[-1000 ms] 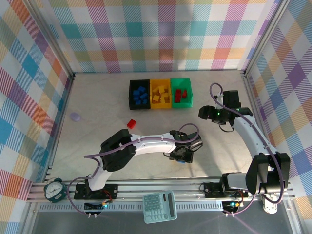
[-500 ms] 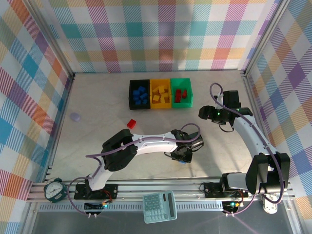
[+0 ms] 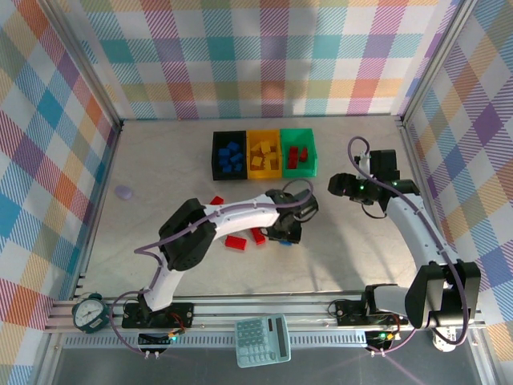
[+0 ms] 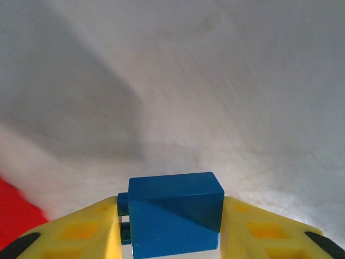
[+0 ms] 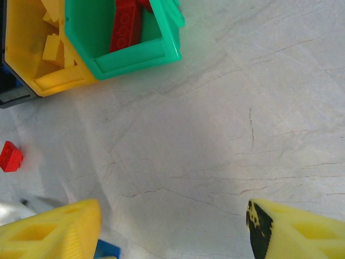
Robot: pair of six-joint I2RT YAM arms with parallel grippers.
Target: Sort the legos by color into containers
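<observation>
The left arm reaches from its base across the table (image 3: 160, 176), elbow bent, and the left gripper (image 4: 173, 229) is closed tight on a blue brick (image 4: 175, 210); a blurred red patch (image 4: 16, 213) at its left is cut off by the frame edge. The right arm bends inward, the right gripper (image 5: 172, 234) spread wide and empty; ahead of it to the left sit the green bin (image 5: 161, 56) and yellow bin (image 5: 32, 70), both cropped, the black bin (image 3: 215, 156) beyond them. A long red brick (image 3: 236, 242) lies just beside the left gripper's wrist.
</observation>
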